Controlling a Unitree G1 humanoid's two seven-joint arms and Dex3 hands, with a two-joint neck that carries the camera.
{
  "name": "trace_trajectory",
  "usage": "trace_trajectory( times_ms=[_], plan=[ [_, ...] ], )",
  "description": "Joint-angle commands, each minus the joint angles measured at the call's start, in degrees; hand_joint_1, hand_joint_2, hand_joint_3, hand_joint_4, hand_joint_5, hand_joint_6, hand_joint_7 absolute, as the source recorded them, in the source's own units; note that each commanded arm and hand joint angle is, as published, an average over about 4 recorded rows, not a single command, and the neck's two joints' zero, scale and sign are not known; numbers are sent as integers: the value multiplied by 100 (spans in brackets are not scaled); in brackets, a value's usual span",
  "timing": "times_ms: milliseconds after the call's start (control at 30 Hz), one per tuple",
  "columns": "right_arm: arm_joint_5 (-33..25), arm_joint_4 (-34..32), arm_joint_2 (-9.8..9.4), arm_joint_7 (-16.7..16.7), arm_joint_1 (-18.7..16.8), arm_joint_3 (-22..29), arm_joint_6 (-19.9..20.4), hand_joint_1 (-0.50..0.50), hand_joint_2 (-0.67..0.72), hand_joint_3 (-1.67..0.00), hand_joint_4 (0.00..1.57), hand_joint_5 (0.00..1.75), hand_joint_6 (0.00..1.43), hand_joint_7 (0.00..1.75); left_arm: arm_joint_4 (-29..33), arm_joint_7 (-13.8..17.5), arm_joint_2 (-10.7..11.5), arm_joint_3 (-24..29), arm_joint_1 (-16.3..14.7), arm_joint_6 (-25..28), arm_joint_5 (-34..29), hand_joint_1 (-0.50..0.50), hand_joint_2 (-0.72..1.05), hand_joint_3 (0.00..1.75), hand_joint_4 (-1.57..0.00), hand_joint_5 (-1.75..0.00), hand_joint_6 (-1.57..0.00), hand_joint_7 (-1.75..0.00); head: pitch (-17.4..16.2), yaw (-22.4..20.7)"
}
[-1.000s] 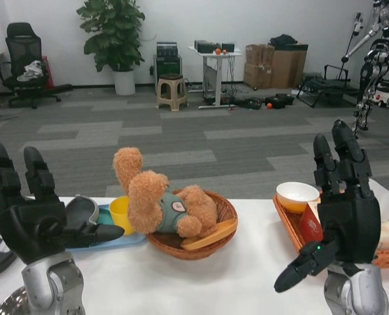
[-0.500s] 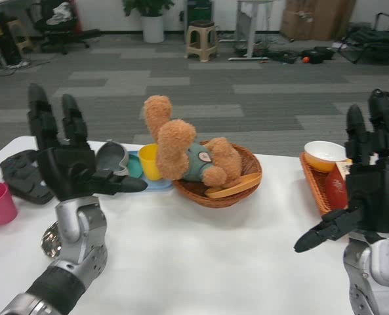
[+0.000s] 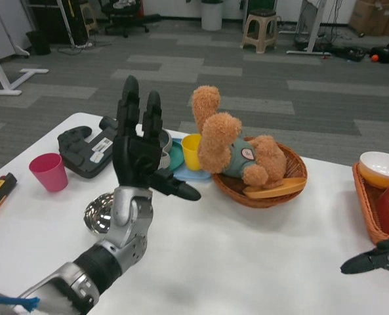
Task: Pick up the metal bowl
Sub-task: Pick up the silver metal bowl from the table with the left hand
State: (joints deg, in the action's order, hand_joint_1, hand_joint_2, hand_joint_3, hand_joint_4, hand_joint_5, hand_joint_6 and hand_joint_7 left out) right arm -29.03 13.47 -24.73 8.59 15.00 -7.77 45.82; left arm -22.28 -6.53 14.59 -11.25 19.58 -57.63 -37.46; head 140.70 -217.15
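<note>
The metal bowl (image 3: 100, 214) is small and shiny and sits on the white table (image 3: 246, 249) at the left, partly hidden behind my left forearm. My left hand (image 3: 142, 147) is raised above and just right of the bowl, fingers spread upward and thumb pointing right, holding nothing. Only the fingertips of my right hand (image 3: 375, 257) show at the lower right edge, far from the bowl, with nothing in them.
A pink cup (image 3: 48, 172) and a dark grey controller (image 3: 88, 150) lie left of the bowl. Behind my hand are a blue tray (image 3: 193, 173) with a yellow cup (image 3: 191, 149), then a wicker basket (image 3: 273, 190) holding a teddy bear (image 3: 230, 144). An orange basket (image 3: 371, 213) with a bowl (image 3: 382, 168) is far right.
The camera has dipped and turned left, bringing the metal bowl, pink cup and controller further into view. My left hand has moved toward the centre; my right hand has slid almost out of the picture to the right.
</note>
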Motion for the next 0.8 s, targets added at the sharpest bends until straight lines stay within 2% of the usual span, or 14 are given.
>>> trace_trajectory(
  times_ms=[33, 167, 267, 367, 500, 633, 733, 800],
  plan=[
    [-65, 87, -80, -6, -48, 15, 118, -4, 72, 0, 0, 10, 0, 14, 370, 211, 200, 140, -348, 33, -216, -50, -55, 9, 0, 0, 0, 0, 52, -199],
    [-153, 162, -109, -6, -61, 89, 127, -4, 72, 0, 0, 10, 0, 14, 939, 262, 422, 384, -860, 55, -398, -50, -55, 9, 0, 0, 0, 0, 80, -419],
    [-186, 210, -149, 0, -68, 144, 129, -4, 72, 0, 0, 10, 0, 14, 1556, 251, 499, 1052, -1451, 252, -231, -50, -48, 9, 0, 0, 0, 0, 84, -588],
    [-237, 267, -159, 3, -68, 166, 129, -3, 72, 0, 0, 10, 0, 14, 2068, 255, 417, 1709, -1921, 571, -58, -50, -46, 9, 0, 0, 0, 0, 78, -746],
    [-329, 353, -188, 3, -68, 171, 129, -4, 72, 0, 0, 10, 0, 14, 2450, 257, 134, 2687, -2569, 683, 10, -50, -46, 9, 0, 0, 0, 0, 56, -935],
    [-375, 384, -199, 3, -68, 171, 129, -4, 72, 0, 0, 10, 0, 14, 2501, 363, -141, 3339, -2789, 745, 45, -50, -44, 9, 0, 0, 0, 0, 25, -1034],
    [-379, 417, -197, 3, -68, 199, 129, -4, 72, 0, 0, 10, 0, 14, 2501, 690, -433, 4045, -2923, 1213, 489, -50, -37, 9, 0, 0, 0, 0, 1, -1113],
    [-382, 494, -184, 3, -68, 195, 129, -3, 72, 0, 0, 10, 0, 14, 2488, 1180, -732, 4570, -2986, 1771, 768, -50, -37, 9, 0, 0, 0, 0, -39, -1141]
  ],
)
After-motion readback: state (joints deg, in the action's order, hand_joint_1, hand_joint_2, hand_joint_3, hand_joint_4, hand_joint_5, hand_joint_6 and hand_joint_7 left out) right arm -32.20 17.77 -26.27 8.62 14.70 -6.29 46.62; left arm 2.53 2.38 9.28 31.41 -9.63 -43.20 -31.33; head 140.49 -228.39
